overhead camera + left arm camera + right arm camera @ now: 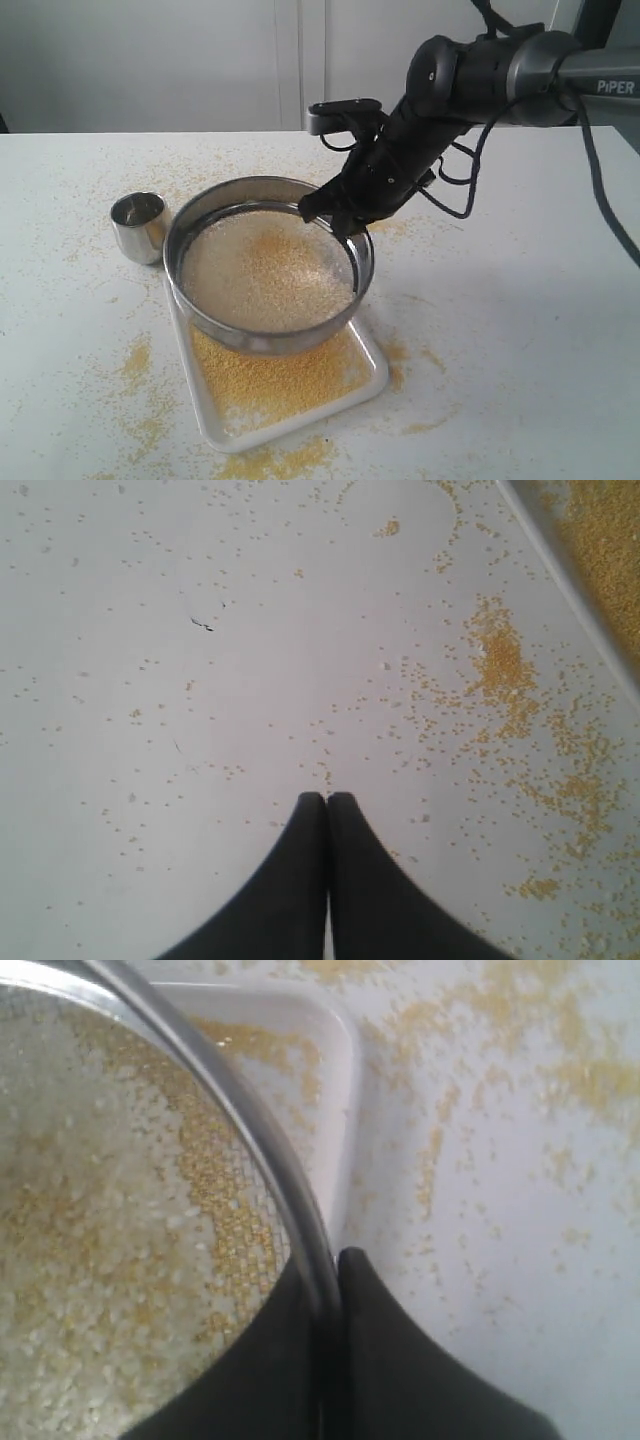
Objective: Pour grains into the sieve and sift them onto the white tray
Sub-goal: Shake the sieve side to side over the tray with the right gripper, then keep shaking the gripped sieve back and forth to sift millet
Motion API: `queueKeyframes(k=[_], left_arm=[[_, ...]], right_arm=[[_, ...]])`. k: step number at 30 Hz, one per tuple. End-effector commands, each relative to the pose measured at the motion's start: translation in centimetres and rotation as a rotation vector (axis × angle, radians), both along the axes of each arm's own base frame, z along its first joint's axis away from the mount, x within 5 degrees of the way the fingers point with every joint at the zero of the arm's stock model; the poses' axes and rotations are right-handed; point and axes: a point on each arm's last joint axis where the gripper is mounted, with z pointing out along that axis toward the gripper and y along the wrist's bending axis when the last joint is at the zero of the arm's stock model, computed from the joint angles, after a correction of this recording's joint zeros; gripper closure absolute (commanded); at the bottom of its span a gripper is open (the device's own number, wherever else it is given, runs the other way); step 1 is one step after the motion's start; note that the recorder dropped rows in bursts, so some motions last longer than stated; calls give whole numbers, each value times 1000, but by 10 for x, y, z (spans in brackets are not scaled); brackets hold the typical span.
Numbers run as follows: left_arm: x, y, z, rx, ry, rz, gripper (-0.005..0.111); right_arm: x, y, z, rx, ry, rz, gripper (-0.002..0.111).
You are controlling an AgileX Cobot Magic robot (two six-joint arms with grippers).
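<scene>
The round steel-rimmed sieve [268,265] hangs tilted above the white tray [372,383], holding pale grains [262,270] with some yellow meal mixed in. Yellow meal [270,375] lies heaped on the tray beneath it. My right gripper [335,215] is shut on the sieve's far right rim [300,1210], one finger inside and one outside. In the right wrist view the mesh and its grains [110,1240] fill one side, with the tray corner [335,1040] behind. My left gripper [326,798] is shut on nothing, over the bare table beside a tray edge [560,575]; it does not show in the exterior view.
A small shiny steel cup [139,226] stands upright on the table just left of the sieve. Yellow grains are spilled on the white tabletop [520,330] around the tray, thickest at its left [135,360] and front [275,462].
</scene>
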Motion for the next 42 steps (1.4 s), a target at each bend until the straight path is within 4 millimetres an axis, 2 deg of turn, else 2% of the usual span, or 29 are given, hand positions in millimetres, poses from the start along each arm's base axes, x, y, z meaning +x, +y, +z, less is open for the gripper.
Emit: queueKeyframes(k=[1,2,3,6,7,10,11,12,14,15,16,18,19,20,21,23,24,26,27,28,29,30,31,32,35,36,38,40,42], left_arm=[[-2,0,0,-7,3,7,106],[-2,0,0,-7,3,7,106],[-2,0,0,-7,3,7,106],[-2,0,0,-7,3,7,106],[-2,0,0,-7,3,7,106],[-2,0,0,-7,3,7,106],[-2,0,0,-7,3,7,106],[-2,0,0,-7,3,7,106],[-2,0,0,-7,3,7,106],[-2,0,0,-7,3,7,106],[-2,0,0,-7,3,7,106],[-2,0,0,-7,3,7,106],[-2,0,0,-7,3,7,106],[-2,0,0,-7,3,7,106],[-2,0,0,-7,3,7,106],[-2,0,0,-7,3,7,106],[-2,0,0,-7,3,7,106],[-2,0,0,-7,3,7,106],[-2,0,0,-7,3,7,106],[-2,0,0,-7,3,7,106],[-2,0,0,-7,3,7,106],[-2,0,0,-7,3,7,106],[-2,0,0,-7,3,7,106],[-2,0,0,-7,3,7,106],[-2,0,0,-7,3,7,106],[-2,0,0,-7,3,7,106],[-2,0,0,-7,3,7,106],[-2,0,0,-7,3,7,106],[-2,0,0,-7,3,7,106]], right_arm=[[4,-5,23,51,-48,-113,108],[4,-4,22,109,5,-232,108],[2,-1,21,111,17,-208,108],[-9,3,18,-86,-87,268,108],[-7,-1,18,-121,-104,249,108],[6,-10,15,5,-21,-210,108],[5,-9,11,29,25,-249,108],[1,-5,8,-3,23,-153,108],[-8,-3,5,-146,-37,215,108],[-9,-4,5,-161,-40,233,108],[-5,-6,6,-139,-31,134,108],[3,-5,6,42,52,-255,108],[-1,2,6,53,66,-194,108],[-8,7,9,-41,-15,144,108],[-9,6,11,-97,-64,265,108],[6,-2,12,26,-26,-172,108],[3,2,7,82,56,-273,108],[-9,4,5,-126,-59,263,108],[-3,-2,5,-157,-77,183,108],[6,-8,5,-53,-25,-163,108],[6,-6,3,41,50,-346,108],[-1,3,2,41,55,-201,108],[-10,11,3,-13,17,86,108],[-13,10,4,-82,-42,264,108],[6,0,7,54,8,-280,108],[6,1,6,76,34,-315,108],[-6,13,5,-2,-8,-6,108],[-14,10,6,-159,-84,332,108],[-3,0,6,-170,-95,91,108]])
